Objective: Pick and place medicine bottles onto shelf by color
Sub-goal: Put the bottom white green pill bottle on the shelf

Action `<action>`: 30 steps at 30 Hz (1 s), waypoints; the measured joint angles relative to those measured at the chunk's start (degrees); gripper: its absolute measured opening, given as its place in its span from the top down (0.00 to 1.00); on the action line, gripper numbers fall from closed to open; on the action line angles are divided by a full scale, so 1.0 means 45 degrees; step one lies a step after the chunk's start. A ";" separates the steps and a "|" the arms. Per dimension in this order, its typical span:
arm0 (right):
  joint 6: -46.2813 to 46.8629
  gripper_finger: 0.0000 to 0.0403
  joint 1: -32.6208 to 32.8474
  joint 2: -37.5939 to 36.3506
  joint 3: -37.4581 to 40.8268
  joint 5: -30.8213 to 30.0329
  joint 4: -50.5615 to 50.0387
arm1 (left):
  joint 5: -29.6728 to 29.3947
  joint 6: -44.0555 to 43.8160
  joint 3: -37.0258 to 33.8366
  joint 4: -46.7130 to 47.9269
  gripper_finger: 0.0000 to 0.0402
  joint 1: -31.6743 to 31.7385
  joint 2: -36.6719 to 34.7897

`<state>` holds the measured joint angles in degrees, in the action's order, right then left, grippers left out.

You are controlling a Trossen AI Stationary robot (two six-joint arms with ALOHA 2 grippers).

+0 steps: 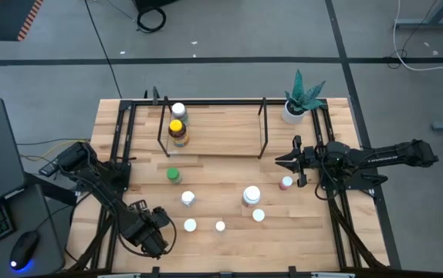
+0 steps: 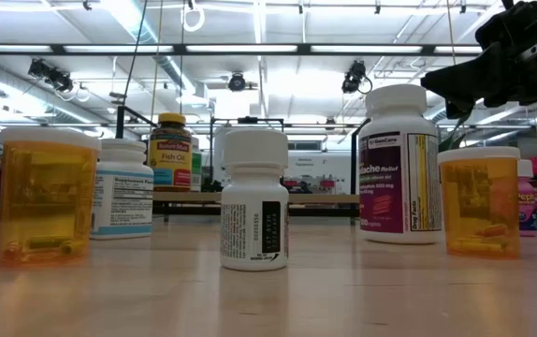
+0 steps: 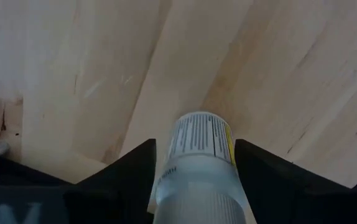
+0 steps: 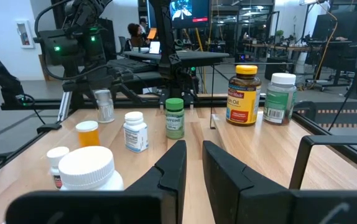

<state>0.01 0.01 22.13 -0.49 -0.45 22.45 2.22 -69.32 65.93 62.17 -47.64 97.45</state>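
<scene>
The left gripper (image 3: 194, 171) sits near the table's (image 1: 229, 174) front left edge, closed on a white-labelled bottle (image 3: 198, 163) between its fingers, lifted above the table. The right gripper (image 1: 282, 161), fingers slightly open and empty, hovers just beside the pink bottle (image 1: 285, 183)

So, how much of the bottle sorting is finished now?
Done: two bottles stand on the light-wood shelf, a yellow-capped bottle and a white-capped bottle. In hand: the left tool holds a white bottle. Left: the green-capped bottle, the pink bottle and several white-capped ones on the table. The right tool is slightly open and empty.
</scene>
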 joint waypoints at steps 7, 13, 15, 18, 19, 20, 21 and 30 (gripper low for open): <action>0.0000 0.85 0.0000 -0.0001 0.0000 0.0000 -0.0001 | 0.0000 0.0029 0.0000 -0.0010 0.41 0.0137 0.0000; 0.0001 0.85 0.0000 -0.0004 0.0000 0.0000 0.0001 | 0.0034 -0.0024 0.0000 -0.0010 0.42 0.0132 0.0000; 0.0000 0.85 0.0000 -0.0001 0.0000 0.0000 -0.0003 | 0.0034 -0.0029 0.0000 -0.0010 0.41 0.0132 0.0000; 0.0000 0.85 0.0003 -0.0004 0.0000 0.0000 -0.0002 | 0.0034 -0.0034 0.0000 -0.0010 0.41 0.0132 0.0000; 0.0000 0.85 0.0003 -0.0004 0.0000 0.0000 0.0001 | 0.0034 -0.0038 0.0000 -0.0010 0.41 0.0132 0.0000; 0.0000 0.85 0.0004 0.0000 0.0000 0.0000 0.0000 | 0.0039 -0.0038 0.0000 -0.0010 0.41 0.0132 0.0000; 0.0000 0.85 0.0004 0.0001 0.0000 0.0000 0.0000 | 0.0039 -0.0039 0.0000 -0.0010 0.41 0.0132 0.0000; 0.0000 0.85 0.0005 -0.0004 0.0000 0.0000 0.0001 | 0.0039 -0.0043 0.0000 -0.0010 0.41 0.0132 0.0000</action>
<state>0.01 0.03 22.11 -0.49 -0.45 22.46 2.39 -69.52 65.93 62.13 -47.05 97.45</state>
